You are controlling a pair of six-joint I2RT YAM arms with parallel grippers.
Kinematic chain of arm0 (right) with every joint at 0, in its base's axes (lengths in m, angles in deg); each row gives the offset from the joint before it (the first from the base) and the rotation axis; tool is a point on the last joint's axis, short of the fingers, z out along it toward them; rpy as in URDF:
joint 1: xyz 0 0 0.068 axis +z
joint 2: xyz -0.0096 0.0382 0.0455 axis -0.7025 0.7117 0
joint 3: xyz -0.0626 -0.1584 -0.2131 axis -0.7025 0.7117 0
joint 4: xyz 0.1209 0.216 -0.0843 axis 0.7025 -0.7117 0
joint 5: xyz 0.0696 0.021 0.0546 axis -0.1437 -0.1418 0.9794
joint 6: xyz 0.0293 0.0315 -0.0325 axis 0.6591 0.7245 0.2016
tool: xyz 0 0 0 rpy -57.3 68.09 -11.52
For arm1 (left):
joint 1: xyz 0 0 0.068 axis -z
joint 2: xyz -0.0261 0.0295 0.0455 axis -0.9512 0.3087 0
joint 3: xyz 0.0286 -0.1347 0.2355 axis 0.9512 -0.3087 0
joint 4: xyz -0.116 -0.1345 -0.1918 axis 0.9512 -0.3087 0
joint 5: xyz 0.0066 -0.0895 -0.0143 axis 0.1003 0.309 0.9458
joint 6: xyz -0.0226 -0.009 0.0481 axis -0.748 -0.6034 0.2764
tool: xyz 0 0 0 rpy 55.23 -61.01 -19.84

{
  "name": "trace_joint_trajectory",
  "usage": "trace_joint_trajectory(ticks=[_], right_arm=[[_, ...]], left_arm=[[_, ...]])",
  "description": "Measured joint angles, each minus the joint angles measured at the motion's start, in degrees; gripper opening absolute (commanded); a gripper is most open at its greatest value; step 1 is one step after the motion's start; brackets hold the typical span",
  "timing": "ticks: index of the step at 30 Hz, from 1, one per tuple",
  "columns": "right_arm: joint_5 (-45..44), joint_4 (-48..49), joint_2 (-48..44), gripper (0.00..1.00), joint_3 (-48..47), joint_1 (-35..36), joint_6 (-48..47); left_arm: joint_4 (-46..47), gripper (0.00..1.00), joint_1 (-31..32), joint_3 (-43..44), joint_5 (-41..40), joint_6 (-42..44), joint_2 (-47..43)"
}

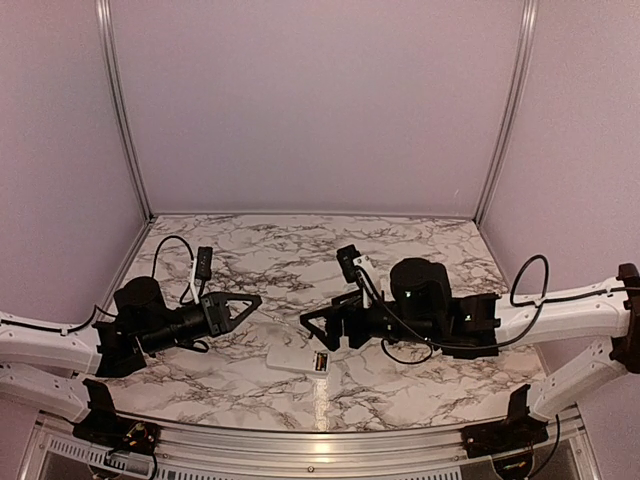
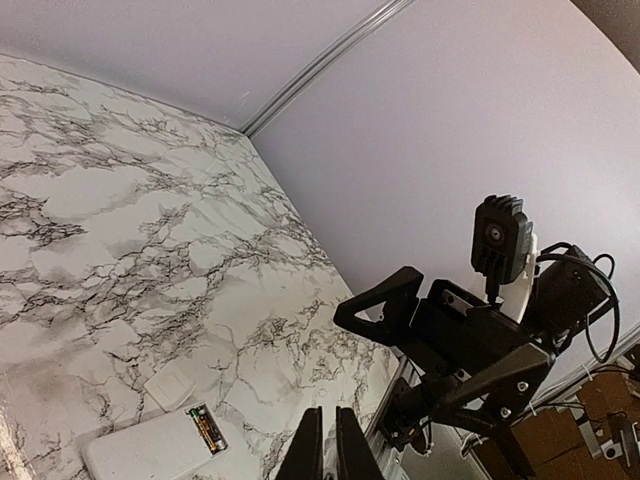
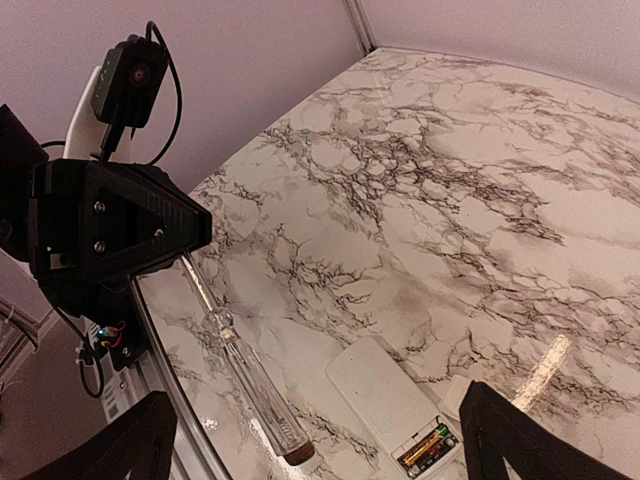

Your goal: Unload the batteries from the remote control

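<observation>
Nearest the arm bases, the remote control [image 1: 297, 358] is lying flat on the marble table [image 1: 280, 250], back side up. Its battery bay is showing open at one end, and the batteries [image 3: 425, 446] are sitting inside it, gold-orange with a green glint. So by my read nothing is unloaded yet. Two cells are in there.

Just past the remote, a small white back panel [image 2: 175, 385] is lying loose on the marble, which is why the bay is exposed.

Over to the left gripper [image 2: 328, 420]: its fingers are pinched nearly together on a thin clear stick [image 3: 245, 375]. The stick is slanting down, with its dark end up in the air by the right gripper's fingers. It looks like a clear-handled screwdriver being held out to the right gripper.

The right gripper [image 3: 318, 400] is hovering above the remote with its fingers spread wide and nothing between them. It seems to be about to take the tool from the left gripper.

Farther back, there is only marble running to the pale walls.
</observation>
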Motion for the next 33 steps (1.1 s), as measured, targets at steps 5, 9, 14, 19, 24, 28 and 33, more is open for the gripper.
trace_joint_trajectory(ticks=[5,9,14,19,24,28,33], right_arm=[[8.48,5.31,-0.39,0.98,3.15,-4.2,5.42],[14.36,9.94,-0.31,0.98,3.3,-5.01,9.44],[19.85,15.82,1.38,0.98,3.3,-5.03,14.14],[24.68,21.81,5.84,0.98,3.32,-5.11,18.16],[28.22,27.98,9.7,0.98,3.41,-5.11,22.14],[30.03,33.14,13.27,0.98,3.39,-4.92,24.92],[31.45,38.01,17.38,0.98,3.39,-4.46,27.82]], left_arm=[[-1.22,0.0,0.0,-1.31,-3.72,1.07,-4.04],[-1.9,0.0,-0.07,-2.23,-6.56,1.97,-6.56],[-2.6,0.0,-0.07,-3.76,-9.11,2.47,-8.61],[-2.93,0.0,-0.07,-4.83,-10.43,2.99,-10.86],[-2.91,0.0,-0.07,-5.49,-10.91,3.39,-12.44],[-2.89,0.0,-0.11,-6.08,-11.06,3.39,-12.87],[-2.6,0.0,-0.22,-7.13,-11.02,3.34,-13.86]])
